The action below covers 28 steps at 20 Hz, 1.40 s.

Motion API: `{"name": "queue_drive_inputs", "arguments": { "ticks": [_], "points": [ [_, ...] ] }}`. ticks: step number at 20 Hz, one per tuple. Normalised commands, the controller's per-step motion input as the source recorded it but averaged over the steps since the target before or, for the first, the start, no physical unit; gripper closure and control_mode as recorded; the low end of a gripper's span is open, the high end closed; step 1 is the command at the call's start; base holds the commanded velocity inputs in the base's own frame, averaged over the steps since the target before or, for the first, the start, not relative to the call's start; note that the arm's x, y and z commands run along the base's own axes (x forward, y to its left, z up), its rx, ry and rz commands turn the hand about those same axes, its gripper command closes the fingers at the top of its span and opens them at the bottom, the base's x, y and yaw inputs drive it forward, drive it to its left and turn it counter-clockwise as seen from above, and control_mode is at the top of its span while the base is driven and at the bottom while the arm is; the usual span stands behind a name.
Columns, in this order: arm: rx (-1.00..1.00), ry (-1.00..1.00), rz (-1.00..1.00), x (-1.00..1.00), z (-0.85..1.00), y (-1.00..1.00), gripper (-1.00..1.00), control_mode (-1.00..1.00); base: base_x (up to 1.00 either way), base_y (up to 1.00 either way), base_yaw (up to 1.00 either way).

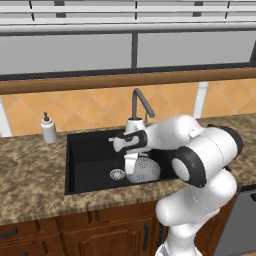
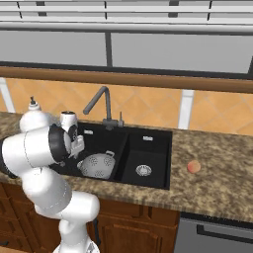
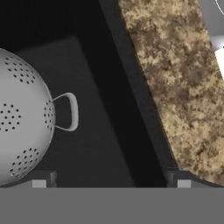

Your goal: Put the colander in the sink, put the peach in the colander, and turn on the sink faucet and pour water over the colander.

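Colander (image 3: 24,118) in sink (image 3: 100,131), empty; peach (image 2: 194,167) on counter (image 2: 217,178).

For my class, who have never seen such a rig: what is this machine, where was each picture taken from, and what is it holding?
It is a white robot arm in a rendered kitchen. Two pictures come from cameras behind the arm, left and right; the third looks along its pincer. The colander sits in the wide left basin of the black sink, below the faucet. The peach lies on the counter to the right. The pincer is open over the sink, holding nothing. No water runs.
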Motion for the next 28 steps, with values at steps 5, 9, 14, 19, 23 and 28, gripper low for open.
{"name": "queue_drive_inputs", "arguments": {
  "ticks": [5, 9, 14, 19, 23, 28],
  "points": [
    [0.00, 0.00, -0.16, -0.59, 0.56, 0.27, -1.00, -1.00, 0.00, 0.00, 0.00],
    [0.00, 0.00, -0.08, -0.70, 0.39, 0.21, -1.00, -1.00, 0.00, 0.00, 0.00],
    [-0.06, -0.03, 0.00, -0.73, 0.46, 0.05, -1.00, -1.00, 0.00, 0.00, 0.00],
    [-0.03, -0.01, 0.05, -0.66, 0.43, -0.21, -1.00, -1.00, 0.00, 0.00, 0.00],
    [0.00, 0.00, 0.18, -0.57, 0.27, -0.51, -1.00, -1.00, 0.00, 0.00, 0.00],
    [0.00, 0.00, 0.43, -0.32, 0.13, -0.69, -1.00, -1.00, 0.00, 0.00, 0.00]
  ]
}}
